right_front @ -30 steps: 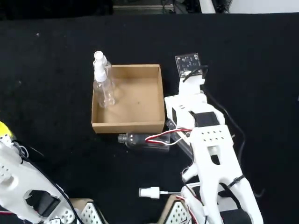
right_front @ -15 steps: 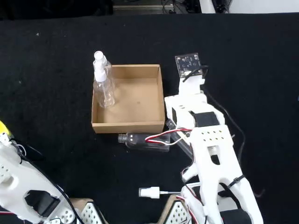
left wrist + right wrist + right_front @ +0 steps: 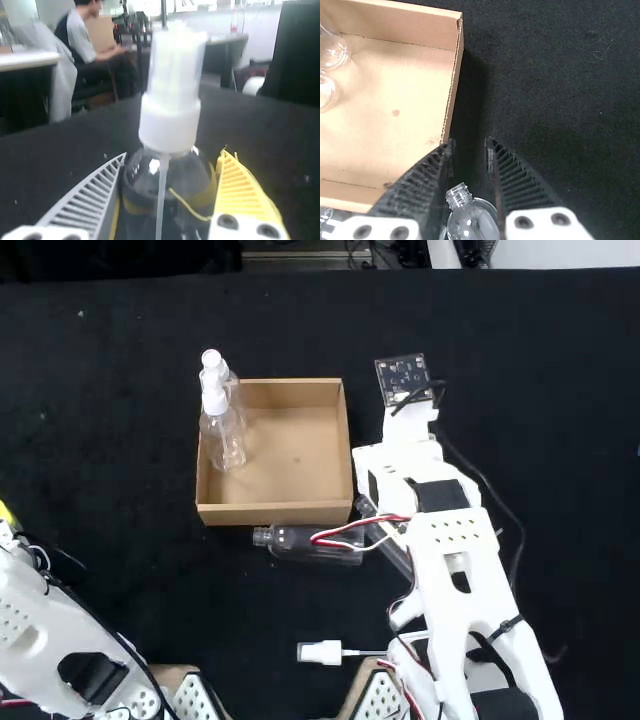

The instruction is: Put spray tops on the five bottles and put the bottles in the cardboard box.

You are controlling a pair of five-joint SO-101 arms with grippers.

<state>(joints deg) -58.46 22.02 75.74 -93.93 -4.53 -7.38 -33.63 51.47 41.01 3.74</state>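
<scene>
Jaws of left gripper (image 3: 172, 155) part open around capped bottle (image 3: 170, 186), well apart from cardboard box (image 3: 275, 511) ahead on right arm's side; right gripper (image 3: 469, 142) clamped on uncapped bottle (image 3: 466, 216) just beside box corner.

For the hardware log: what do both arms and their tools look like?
The left arm and right arm are white segments with black servos. The right one carries red, white and black wires and a black circuit board; the right tool has black ribbed fingers on a white base. The left tool pairs a grey ribbed finger with a yellow one.
</scene>
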